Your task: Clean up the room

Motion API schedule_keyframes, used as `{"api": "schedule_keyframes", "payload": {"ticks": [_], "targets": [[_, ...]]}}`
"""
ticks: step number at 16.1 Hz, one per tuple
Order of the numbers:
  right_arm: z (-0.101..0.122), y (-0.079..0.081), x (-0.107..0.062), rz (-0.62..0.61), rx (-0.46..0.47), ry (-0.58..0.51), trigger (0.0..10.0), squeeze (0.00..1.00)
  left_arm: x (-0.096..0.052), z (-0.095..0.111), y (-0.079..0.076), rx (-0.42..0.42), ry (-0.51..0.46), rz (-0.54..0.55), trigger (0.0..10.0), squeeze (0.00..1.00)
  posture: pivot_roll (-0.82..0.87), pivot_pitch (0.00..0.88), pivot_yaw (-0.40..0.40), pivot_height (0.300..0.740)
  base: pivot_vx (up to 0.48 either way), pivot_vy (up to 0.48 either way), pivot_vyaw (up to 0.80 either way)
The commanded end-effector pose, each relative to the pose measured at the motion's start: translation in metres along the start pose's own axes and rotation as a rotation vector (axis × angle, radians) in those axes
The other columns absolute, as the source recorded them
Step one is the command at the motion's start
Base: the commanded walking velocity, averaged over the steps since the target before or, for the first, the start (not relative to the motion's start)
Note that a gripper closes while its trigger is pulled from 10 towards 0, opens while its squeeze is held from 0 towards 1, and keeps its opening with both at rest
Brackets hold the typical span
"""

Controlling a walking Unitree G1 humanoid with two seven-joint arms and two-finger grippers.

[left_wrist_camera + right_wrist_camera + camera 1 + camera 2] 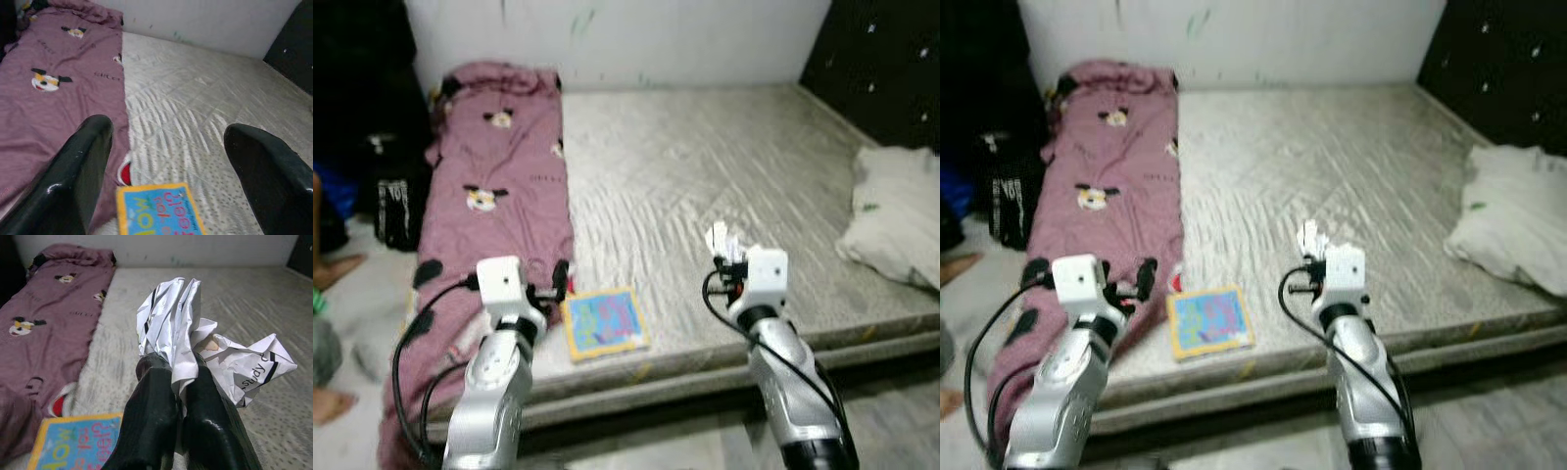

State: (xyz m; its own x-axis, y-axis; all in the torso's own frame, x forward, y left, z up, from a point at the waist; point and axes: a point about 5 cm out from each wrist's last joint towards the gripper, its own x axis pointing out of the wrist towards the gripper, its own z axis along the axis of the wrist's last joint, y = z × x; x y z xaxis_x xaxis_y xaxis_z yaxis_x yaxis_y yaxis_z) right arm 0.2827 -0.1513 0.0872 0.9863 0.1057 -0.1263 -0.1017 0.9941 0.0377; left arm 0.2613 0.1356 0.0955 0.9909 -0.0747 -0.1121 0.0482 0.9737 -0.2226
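My right gripper (178,389) is shut on a crumpled white paper (195,340) with black print, held above the front part of the grey mattress (705,176); the paper (722,240) shows at the gripper's tip. My left gripper (166,166) stands open over the mattress's front left, well above a colourful book (602,323) with a yellow border, also seen as the book (159,213). A pink blanket (499,166) with cartoon faces lies along the mattress's left side.
A white pillow (896,220) lies at the mattress's right edge. A dark padded wall (881,59) stands at the back right. A dark bag (396,201) and a person's foot (333,269) are on the floor to the left.
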Motion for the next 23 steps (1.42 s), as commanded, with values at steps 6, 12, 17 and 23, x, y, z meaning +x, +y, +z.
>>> {"api": "schedule_keyframes", "payload": {"ticks": [6, 12, 17, 23], "targets": [[0.0088, 0.0119, 0.0039, 0.046, 0.007, -0.033, 10.0, 0.00, -0.0012, 0.0013, 0.0070, 0.001, 0.001, 0.034, 10.0, 0.00, 0.07, 0.000, -0.031, 0.740, 0.000, 0.480, 0.56], [0.0105, 0.0133, 0.0034, 0.054, -0.012, -0.046, 10.0, 0.00, -0.0019, 0.0035, 0.0064, -0.009, -0.021, 0.030, 10.0, 0.00, 0.06, 0.000, -0.031, 0.740, 0.000, 0.236, 0.00], [0.0115, 0.0167, 0.0032, 0.079, -0.020, -0.053, 10.0, 0.00, -0.0021, 0.0040, 0.0075, -0.012, -0.023, 0.045, 10.0, 0.00, 0.07, 0.000, -0.030, 0.740, 0.000, 0.000, 0.64], [0.0126, 0.0208, 0.0033, 0.114, -0.045, -0.066, 10.0, 0.00, -0.0010, 0.0034, 0.0083, -0.011, -0.019, 0.053, 10.0, 0.00, 0.07, 0.000, -0.033, 0.740, 0.000, 0.000, 0.80]]}}
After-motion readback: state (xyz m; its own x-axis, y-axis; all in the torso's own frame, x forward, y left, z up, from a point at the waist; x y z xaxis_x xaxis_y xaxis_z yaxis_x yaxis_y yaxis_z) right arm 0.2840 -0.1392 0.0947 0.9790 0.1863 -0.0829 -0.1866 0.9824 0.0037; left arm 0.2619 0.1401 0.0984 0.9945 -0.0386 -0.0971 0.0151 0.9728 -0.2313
